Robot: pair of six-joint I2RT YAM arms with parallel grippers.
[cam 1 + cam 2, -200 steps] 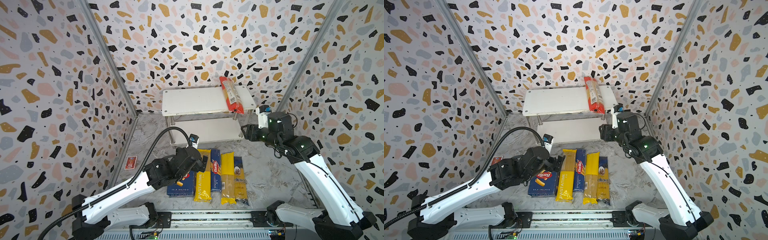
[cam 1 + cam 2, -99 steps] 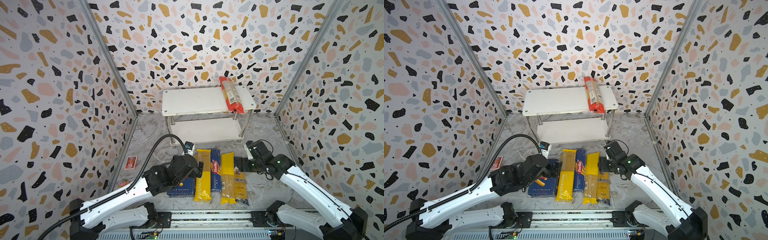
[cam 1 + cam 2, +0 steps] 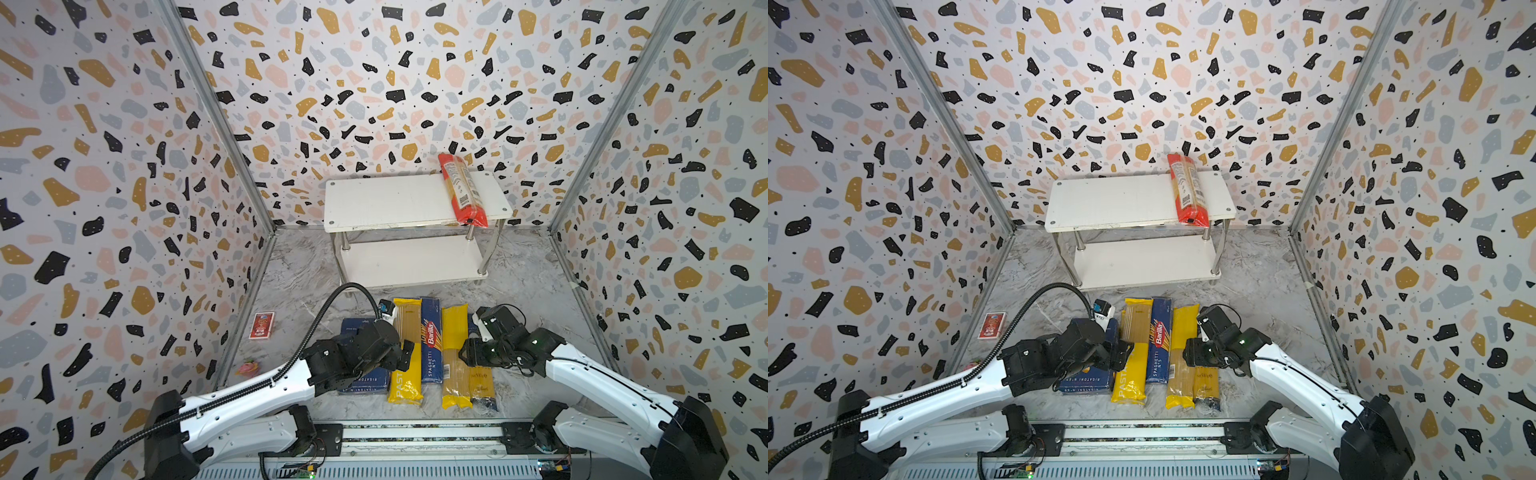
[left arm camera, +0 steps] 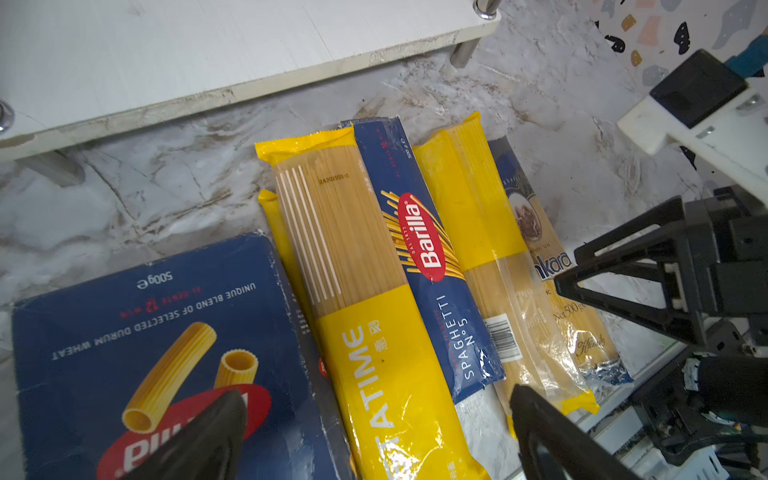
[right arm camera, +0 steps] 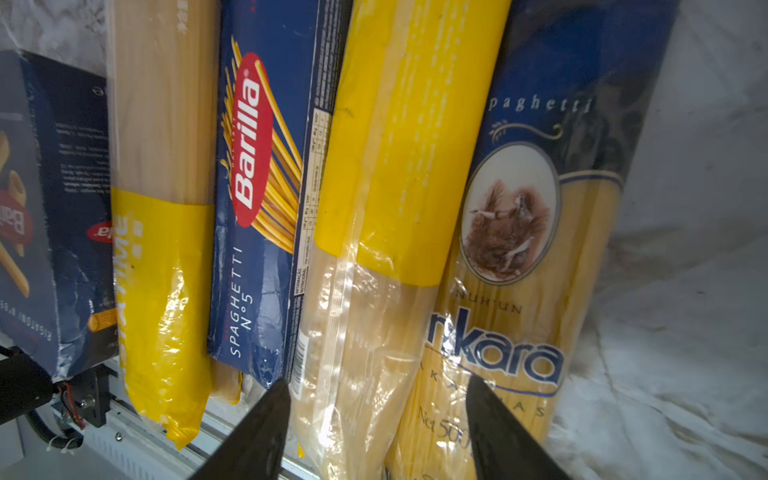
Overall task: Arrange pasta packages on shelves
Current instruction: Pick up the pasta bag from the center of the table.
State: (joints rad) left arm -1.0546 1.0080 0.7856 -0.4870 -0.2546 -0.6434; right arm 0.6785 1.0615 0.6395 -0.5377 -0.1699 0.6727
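1. Done: one red-orange pasta bag (image 3: 462,191) lies on the top board of the white two-tier rack (image 3: 386,203), at its 3 o'clock end.
2. Left: six pasta packs (image 3: 432,365) crowd the grey marbled bench (image 3: 519,282) at the rack's 6 o'clock, some overlapping.
3. My left hand (image 4: 374,440) gapes wide over them. My right hand (image 5: 374,424) hangs over a yellow spaghetti bag (image 5: 395,166), jaws apart and gripping nothing.
4. A small red card pack (image 3: 262,325) sits at 9 o'clock, clear of my path.

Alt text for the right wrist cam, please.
The right gripper, black jaws open, hangs over a long yellow-and-clear spaghetti bag lying on the grey marbled tabletop. Packed alongside it are a blue-topped "ankara" spaghetti bag, a narrow dark-blue Barilla spaghetti box, a second yellow spaghetti bag and a wide dark-blue Barilla box.
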